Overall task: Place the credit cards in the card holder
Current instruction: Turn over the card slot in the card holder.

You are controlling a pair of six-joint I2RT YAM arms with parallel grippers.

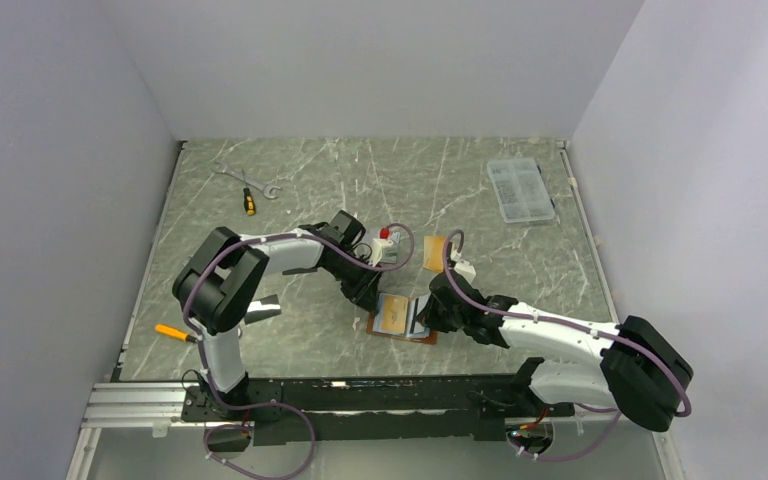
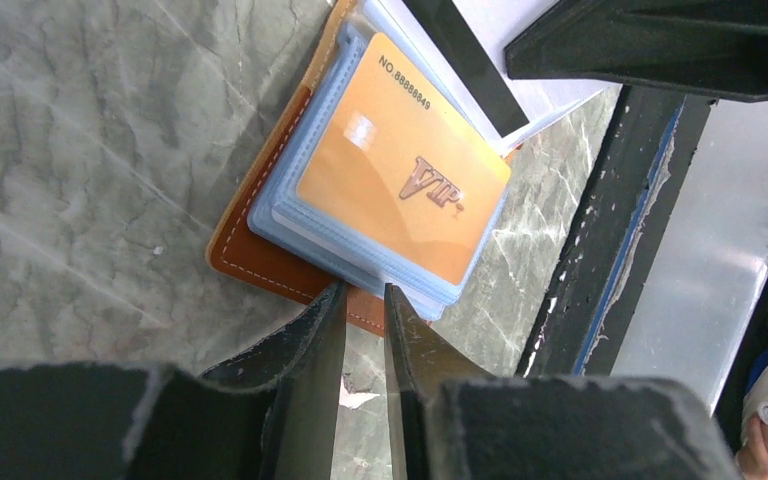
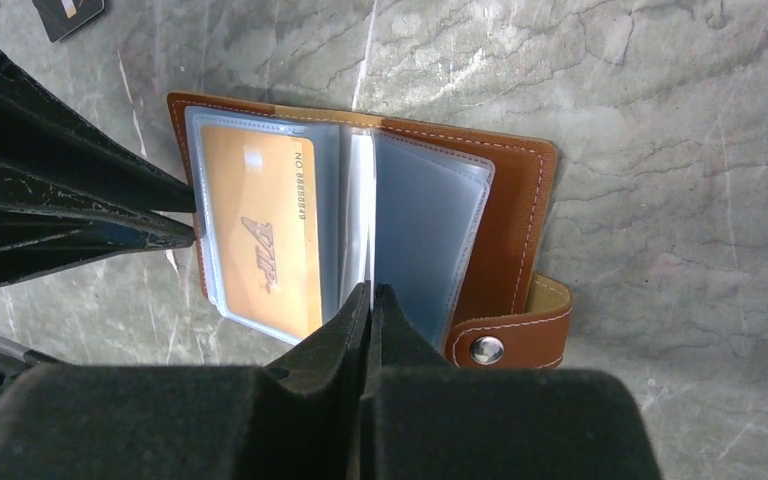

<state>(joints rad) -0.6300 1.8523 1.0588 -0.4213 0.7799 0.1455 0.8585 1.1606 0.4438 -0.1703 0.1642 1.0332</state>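
Tan-leather card holder (image 3: 520, 200) open on bench (image 3: 660, 80) | orange VIP card (image 3: 260, 230) sleeved | left gripper (image 2: 364, 290) part open by its edge | right gripper (image 3: 371, 290) pinches middle sleeve (image 3: 360, 220) | hold leaves parted, feed next card squarely

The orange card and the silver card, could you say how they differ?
The orange card lies flat inside a card holder sleeve; the silver card seems pinched by the right end effector. The orange card reads VIP; the silver card shows a black stripe. Both are rectangular.
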